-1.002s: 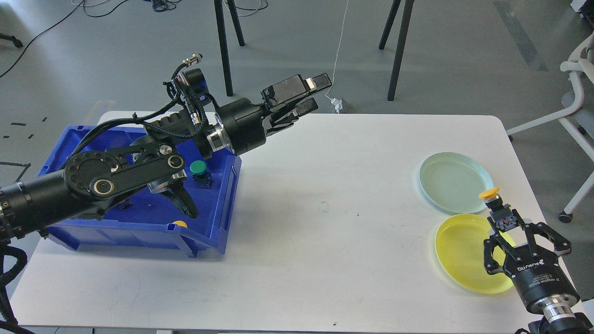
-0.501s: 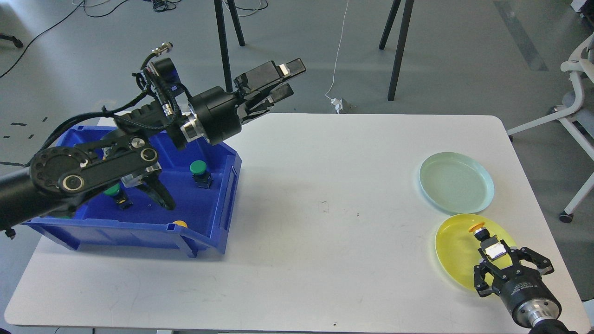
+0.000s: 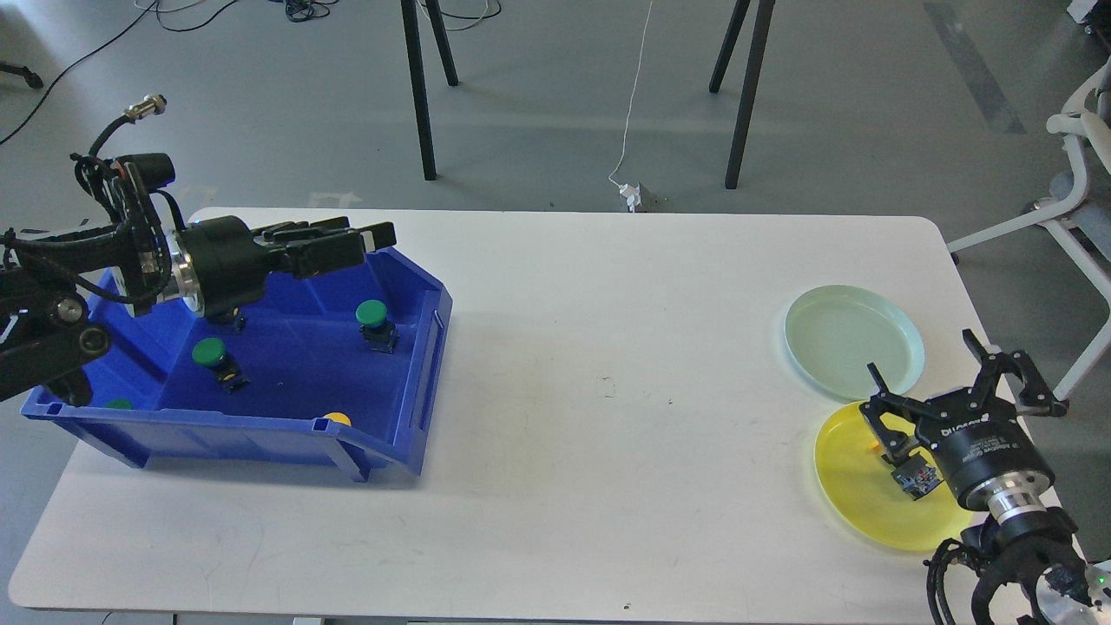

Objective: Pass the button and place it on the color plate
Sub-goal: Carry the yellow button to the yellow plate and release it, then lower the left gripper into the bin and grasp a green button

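Observation:
A yellow-capped button [image 3: 916,479] with a black base lies on its side on the yellow plate [image 3: 855,490] at the right front, partly hidden under my right gripper [image 3: 950,382]. That gripper hovers over the plate's far edge with its fingers spread and nothing between them. My left gripper [image 3: 369,243] is empty and reaches over the back wall of the blue bin [image 3: 438,338]; its fingers look slightly apart. In the bin are green buttons [image 3: 371,312] [image 3: 209,351] and a yellow one [image 3: 337,419].
A pale teal plate [image 3: 855,343] sits just behind the yellow plate. The blue bin fills the table's left side. A white chair [image 3: 1085,174] stands off the right edge, and stand legs [image 3: 421,95] are behind the table.
My right gripper moved over the yellow plate, turned and let the button go onto it. My left arm swung back left and lowered to the bin.

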### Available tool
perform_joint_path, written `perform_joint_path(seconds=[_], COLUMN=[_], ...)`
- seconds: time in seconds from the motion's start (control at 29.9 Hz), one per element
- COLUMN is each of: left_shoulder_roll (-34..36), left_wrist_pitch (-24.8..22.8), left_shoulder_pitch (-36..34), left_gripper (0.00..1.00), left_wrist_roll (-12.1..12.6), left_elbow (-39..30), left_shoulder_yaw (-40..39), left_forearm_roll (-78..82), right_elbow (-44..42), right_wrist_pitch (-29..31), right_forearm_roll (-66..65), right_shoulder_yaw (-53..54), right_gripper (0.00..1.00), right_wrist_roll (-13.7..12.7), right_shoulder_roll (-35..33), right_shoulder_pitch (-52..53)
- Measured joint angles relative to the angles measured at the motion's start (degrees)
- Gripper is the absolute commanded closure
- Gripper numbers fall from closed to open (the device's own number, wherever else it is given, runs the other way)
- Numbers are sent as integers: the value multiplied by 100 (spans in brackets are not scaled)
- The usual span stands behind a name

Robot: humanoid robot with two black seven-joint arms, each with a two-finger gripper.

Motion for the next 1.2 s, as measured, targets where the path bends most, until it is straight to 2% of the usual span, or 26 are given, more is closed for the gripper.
perform_joint_path(seconds=[0.27, 0.63, 1.04, 1.2], left_shoulder_roll=[-138, -813, -891, -1018], left_wrist_pitch=[-73, -605, -698, -699], left_shoulder_pitch=[22, 254, 333, 427], left_gripper=[8, 9, 9, 13], left_wrist_roll=[1, 0, 1, 0], left_elbow=[1388, 2782, 3254, 3399], left_shoulder_yaw=[834, 1046, 1194, 1194], left_forearm_roll=[1036, 1346, 1388, 1388], right_elbow=[-131, -176, -132, -128], right_wrist_pitch=[107, 284, 395, 406], right_forearm_roll=[-28, -22, -17, -17], right_shoulder_yaw=[-211, -348, -341, -335], right_gripper=[1, 1, 1, 1], right_wrist_roll=[-3, -3, -2, -1], right_shoulder_roll=[-630, -816, -783, -780], right_shoulder_pitch=[1483, 1441, 1204, 1155])
